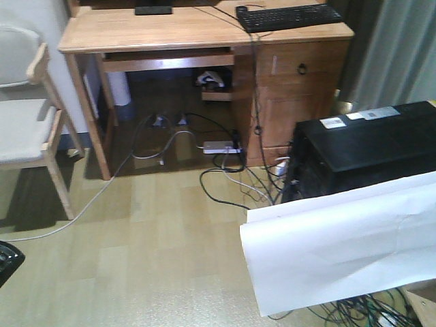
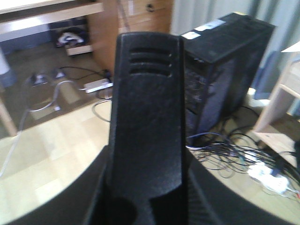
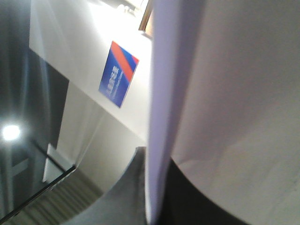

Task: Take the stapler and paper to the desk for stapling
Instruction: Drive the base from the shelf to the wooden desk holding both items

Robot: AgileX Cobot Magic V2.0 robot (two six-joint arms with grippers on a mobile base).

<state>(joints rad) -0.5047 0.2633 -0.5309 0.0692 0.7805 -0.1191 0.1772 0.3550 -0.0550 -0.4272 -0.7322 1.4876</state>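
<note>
A black stapler (image 2: 147,108) fills the left wrist view, standing up between the jaws of my left gripper (image 2: 147,187), which is shut on it. A white sheet of paper (image 1: 340,252) hangs at the lower right of the front view, in front of the computer tower. In the right wrist view the paper (image 3: 234,93) runs edge-on between the jaws of my right gripper (image 3: 157,197), which is shut on it. The wooden desk (image 1: 170,30) stands ahead at the top of the front view, across the floor from both grippers.
A black keyboard (image 1: 289,17) lies on the desk's right end. A wooden chair (image 1: 27,116) stands at the left. A black computer tower (image 1: 368,146) stands at the right. Cables (image 1: 231,180) and a power strip (image 1: 221,146) lie on the floor by the desk.
</note>
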